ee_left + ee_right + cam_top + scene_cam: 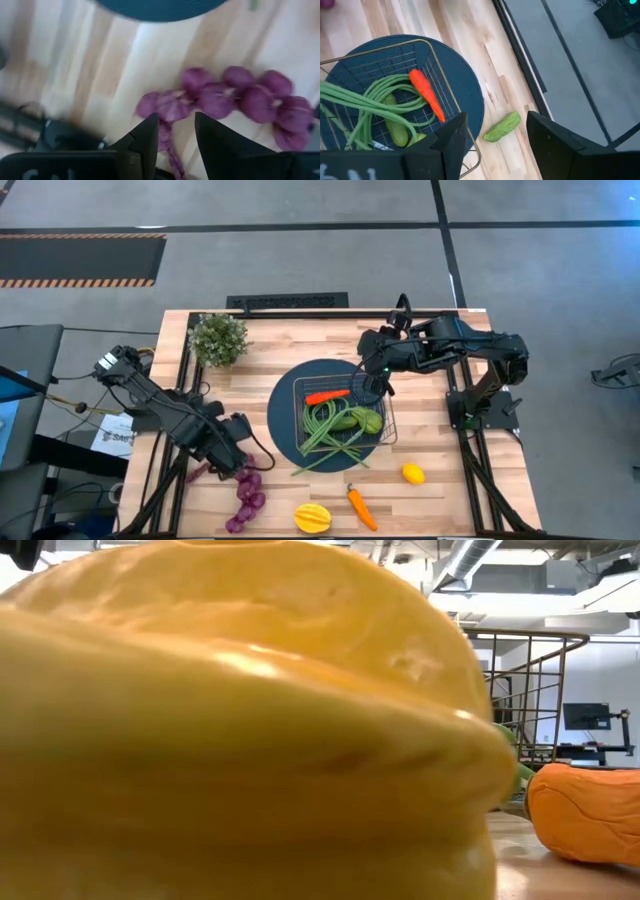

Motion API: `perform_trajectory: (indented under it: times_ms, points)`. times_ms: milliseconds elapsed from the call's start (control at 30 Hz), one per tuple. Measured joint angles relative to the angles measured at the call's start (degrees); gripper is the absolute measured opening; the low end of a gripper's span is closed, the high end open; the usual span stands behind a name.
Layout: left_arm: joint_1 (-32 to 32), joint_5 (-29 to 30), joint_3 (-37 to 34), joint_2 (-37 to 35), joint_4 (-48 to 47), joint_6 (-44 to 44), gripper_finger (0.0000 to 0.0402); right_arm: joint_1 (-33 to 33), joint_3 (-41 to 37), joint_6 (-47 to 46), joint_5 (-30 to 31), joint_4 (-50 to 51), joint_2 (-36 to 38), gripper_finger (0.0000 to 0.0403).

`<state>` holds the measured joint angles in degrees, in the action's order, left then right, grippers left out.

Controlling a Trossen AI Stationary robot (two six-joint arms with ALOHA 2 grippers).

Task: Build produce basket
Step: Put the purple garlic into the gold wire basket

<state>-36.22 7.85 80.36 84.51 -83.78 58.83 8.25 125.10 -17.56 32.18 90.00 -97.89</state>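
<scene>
The wire basket (297, 406) stands on a dark blue round mat (283, 430) mid-table. It holds an orange carrot (327, 395), a green bean bundle (325, 430) and cucumbers (358, 420). One more cucumber (502, 127) lies on the wood beside the mat. My right gripper (375, 387) hangs open above the basket's far right corner, empty. My left gripper (238, 460) points down, open, over the stem end of the purple onion string (225, 92), which lies on the table near the front left. Its fingertips (150, 131) hang well above that end, clear of it.
A yellow ribbed fruit (312, 518), a second carrot (361, 508) and a lemon (413, 473) lie along the table's near edge. A bushy potted plant (218, 338) stands at the far left. The yellow fruit (240, 730) fills most of the low view.
</scene>
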Motion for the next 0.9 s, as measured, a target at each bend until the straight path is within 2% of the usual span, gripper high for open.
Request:
perform_trajectory:
  times_ms: [133, 300, 400, 500, 733, 900]
  points:
    - [0.2, 0.5, 0.1, 0.8, 5.2, -8.3, 0.0133, 0.0, 0.0, 0.4, -2.2, 0.0, 0.0, 0.0221]
    - [0.6, -0.4, 0.1, 6.4, 2.1, -16.8, 0.0158, 0.0, 0.0, 2.1, -2.8, 0.0, 1.0, 0.0221]
    - [0.2, -4.8, 0.0, 10.7, 0.0, -27.6, 0.0165, 0.0, 0.0, 2.3, -3.2, 0.0, 2.3, 0.0221]
    - [-0.6, -7.1, 0.0, 13.8, 0.0, -34.7, 0.0166, 0.0, 0.1, 1.4, -3.5, 0.0, 3.3, 0.0221]
    - [-0.2, -4.6, 0.0, 15.6, 7.0, -41.1, 0.0162, 0.0, 0.1, 1.1, -3.6, 0.0, 4.4, 0.0221]
    - [-0.6, -7.8, 0.0, 15.9, 8.3, -45.7, 0.0162, 0.0, 0.0, 1.4, -3.6, 0.0, 4.5, 0.0221]
